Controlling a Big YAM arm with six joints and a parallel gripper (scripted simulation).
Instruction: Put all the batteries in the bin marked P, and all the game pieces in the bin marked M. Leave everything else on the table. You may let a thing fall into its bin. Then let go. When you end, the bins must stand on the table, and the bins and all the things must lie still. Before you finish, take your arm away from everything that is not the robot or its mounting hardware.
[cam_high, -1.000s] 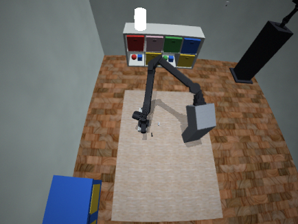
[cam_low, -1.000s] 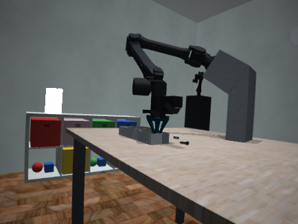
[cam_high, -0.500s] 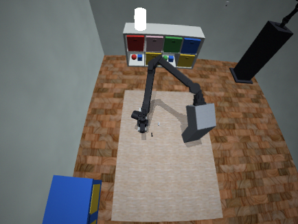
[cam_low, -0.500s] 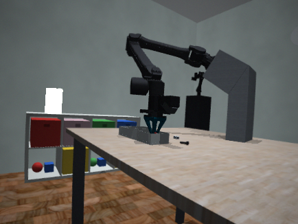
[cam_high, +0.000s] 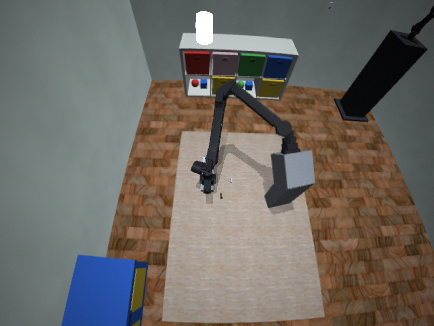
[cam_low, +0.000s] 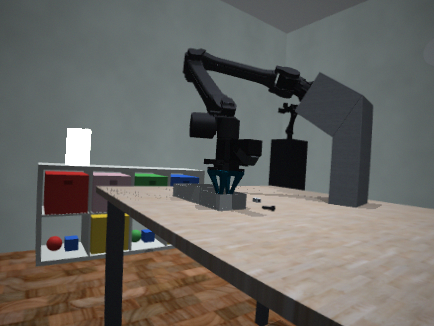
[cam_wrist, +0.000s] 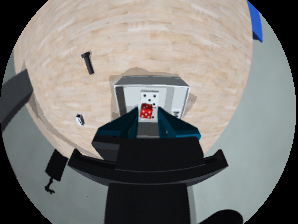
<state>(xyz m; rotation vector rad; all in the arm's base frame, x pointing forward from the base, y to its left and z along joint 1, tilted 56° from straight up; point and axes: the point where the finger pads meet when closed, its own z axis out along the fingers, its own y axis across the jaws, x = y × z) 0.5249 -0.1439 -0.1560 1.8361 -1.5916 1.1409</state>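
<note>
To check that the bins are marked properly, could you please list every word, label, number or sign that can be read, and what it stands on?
"M": on the inside of the open grey rectangular bin, partly cut off in the wrist view.
No other letters, numbers or brands can be read; any markings on the small white-and-dark object are too small.

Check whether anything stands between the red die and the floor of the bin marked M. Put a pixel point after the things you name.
Yes, seemingly: a white, black-dotted piece (cam_wrist: 150, 96) inside the bin marked M (cam_low: 237, 201) (cam_wrist: 150, 80) lies partly behind the red die (cam_wrist: 146, 112) in the wrist view. No wall crosses between them. Whether they touch, I cannot tell.
</note>
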